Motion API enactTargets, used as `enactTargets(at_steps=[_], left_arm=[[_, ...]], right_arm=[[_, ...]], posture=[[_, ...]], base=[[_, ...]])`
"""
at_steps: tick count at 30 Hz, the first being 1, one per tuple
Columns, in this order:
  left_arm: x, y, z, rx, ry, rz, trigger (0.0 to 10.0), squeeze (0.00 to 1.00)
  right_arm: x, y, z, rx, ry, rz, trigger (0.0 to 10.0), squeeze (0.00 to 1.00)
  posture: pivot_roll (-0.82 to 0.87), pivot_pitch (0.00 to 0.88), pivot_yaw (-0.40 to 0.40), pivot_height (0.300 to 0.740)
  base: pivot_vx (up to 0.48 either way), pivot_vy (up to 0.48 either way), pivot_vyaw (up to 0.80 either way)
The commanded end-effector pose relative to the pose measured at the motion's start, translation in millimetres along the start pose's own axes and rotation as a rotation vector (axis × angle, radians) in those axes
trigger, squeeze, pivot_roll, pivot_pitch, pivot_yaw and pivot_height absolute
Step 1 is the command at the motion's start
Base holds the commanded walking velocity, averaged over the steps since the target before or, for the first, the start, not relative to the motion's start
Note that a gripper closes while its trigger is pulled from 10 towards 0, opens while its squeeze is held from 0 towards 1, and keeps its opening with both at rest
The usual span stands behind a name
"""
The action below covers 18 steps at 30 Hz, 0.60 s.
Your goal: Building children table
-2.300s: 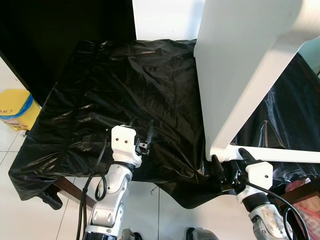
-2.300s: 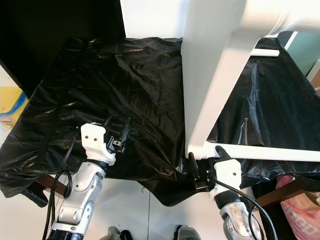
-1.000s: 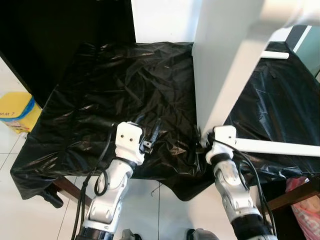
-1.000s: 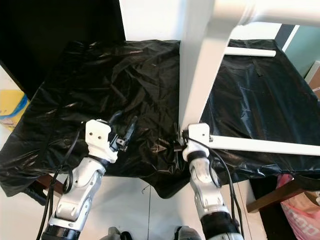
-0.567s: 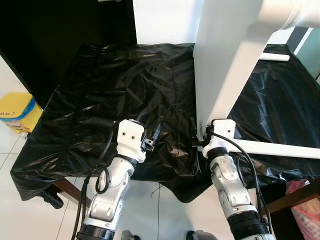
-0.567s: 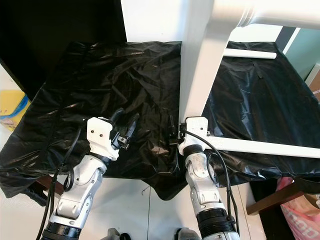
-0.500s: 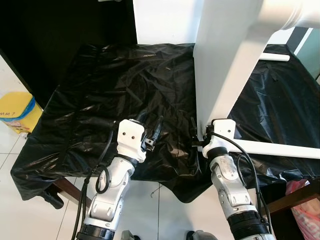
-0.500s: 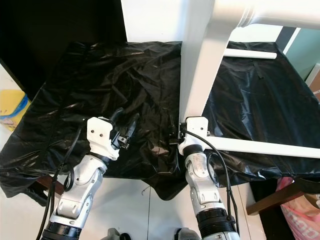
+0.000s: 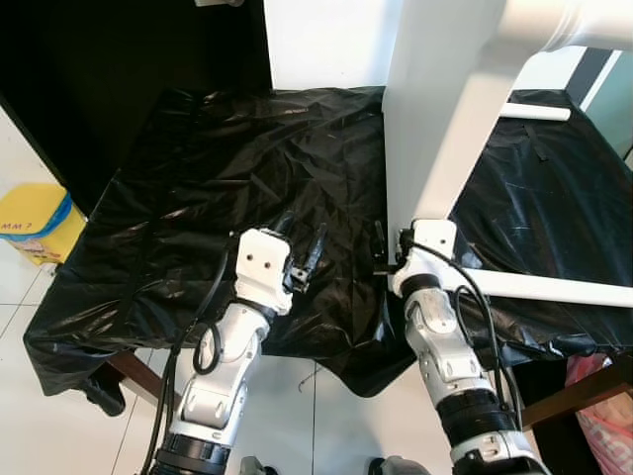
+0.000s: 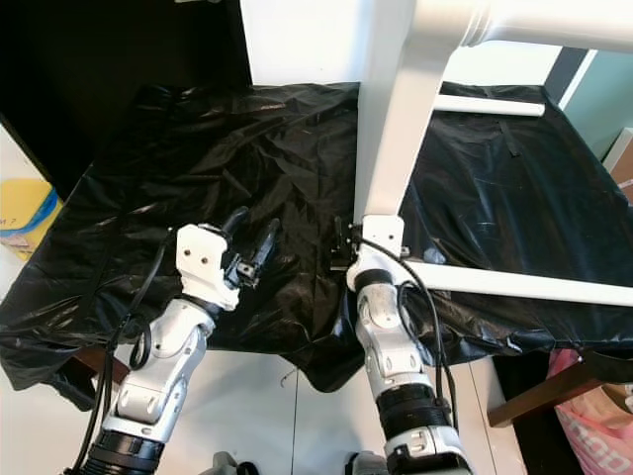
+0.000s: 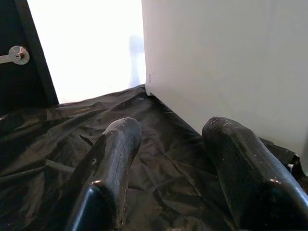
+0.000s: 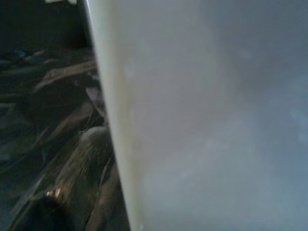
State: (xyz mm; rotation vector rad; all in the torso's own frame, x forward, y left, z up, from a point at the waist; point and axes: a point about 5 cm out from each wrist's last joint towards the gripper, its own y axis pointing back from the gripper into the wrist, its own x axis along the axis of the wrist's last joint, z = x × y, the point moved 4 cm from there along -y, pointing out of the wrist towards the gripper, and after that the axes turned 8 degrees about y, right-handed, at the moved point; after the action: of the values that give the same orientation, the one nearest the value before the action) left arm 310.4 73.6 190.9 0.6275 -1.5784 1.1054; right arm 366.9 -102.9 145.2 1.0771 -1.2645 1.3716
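Right gripper (image 10: pixel 343 240) pressed against white table panel (image 9: pixel 435 119) at frame centre (jaws state unclear). Left gripper (image 9: pixel 302 247) held over black-sheeted desk (image 9: pixel 198 198), jaws spread, nothing pinched.

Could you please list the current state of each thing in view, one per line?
White children's table panel: standing on edge on the sheet, tilted.
White round rail: lying level, joined to the panel's lower corner.
Black plastic sheet: spread, wrinkled, draped over the worktable's edges.
Left gripper: open, empty, above the sheet.
Right gripper: at the panel's lower corner; grip unclear.
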Motion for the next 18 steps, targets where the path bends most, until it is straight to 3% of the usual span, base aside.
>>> enactTargets(at_steps=[1, 4, 5, 7, 8, 9, 10, 18], left_arm=[[0, -0.4, 3.6, -0.036, -0.006, -0.001, 10.0, 0.0], [8, -3.9, 5.0, -0.041, -0.005, 0.019, 10.0, 0.0], [10, -4.9, 5.2, -0.043, -0.007, 0.025, 10.0, 0.0], [11, -5.4, 5.3, -0.044, -0.009, 0.028, 10.0, 0.0], [14, -6.5, 4.2, -0.041, -0.009, 0.035, 10.0, 0.0], [14, -6.5, 4.2, -0.041, -0.009, 0.035, 10.0, 0.0], [19, -8.6, 2.0, -0.033, -0.006, 0.053, 10.0, 0.0], [27, -11.2, -9.3, 0.013, -0.011, 0.078, 10.0, 0.0]], right_arm=[[-8, -0.9, -0.3, -0.001, -0.005, -0.038, 10.0, 0.0], [-10, -5.6, -3.7, 0.009, -0.017, -0.054, 10.0, 0.0], [-9, -6.9, -4.5, 0.008, -0.015, -0.054, 6.2, 0.0], [-8, -7.7, -4.9, 0.007, -0.014, -0.054, 6.2, 0.0], [-8, -8.2, -6.5, 0.012, -0.01, -0.05, 2.1, 0.0], [-8, -8.2, -6.5, 0.012, -0.01, -0.05, 2.1, 0.0], [-6, -9.1, -10.3, 0.03, 0.0, -0.041, 0.0, 0.0], [0, -4.8, -26.9, 0.109, 0.012, 0.002, 0.0, 0.0]], posture=[[-0.09, 0.073, 0.005, 0.74], [-0.08, 0.08, 0.002, 0.74], [-0.08, 0.082, 0.001, 0.74], [-0.08, 0.082, 0.001, 0.74], [-0.08, 0.087, -0.001, 0.74], [-0.08, 0.087, -0.001, 0.74], [-0.08, 0.09, -0.002, 0.74], [-0.08, 0.101, -0.012, 0.74]], base=[[0.0, 0.0, 0.0], [0.0, 0.0, 0.0], [0.0, 0.0, 0.0], [0.0, 0.0, 0.0], [0.0, 0.0, 0.0], [0.0, 0.0, 0.0], [0.0, 0.0, 0.0], [0.0, 0.0, 0.0]])
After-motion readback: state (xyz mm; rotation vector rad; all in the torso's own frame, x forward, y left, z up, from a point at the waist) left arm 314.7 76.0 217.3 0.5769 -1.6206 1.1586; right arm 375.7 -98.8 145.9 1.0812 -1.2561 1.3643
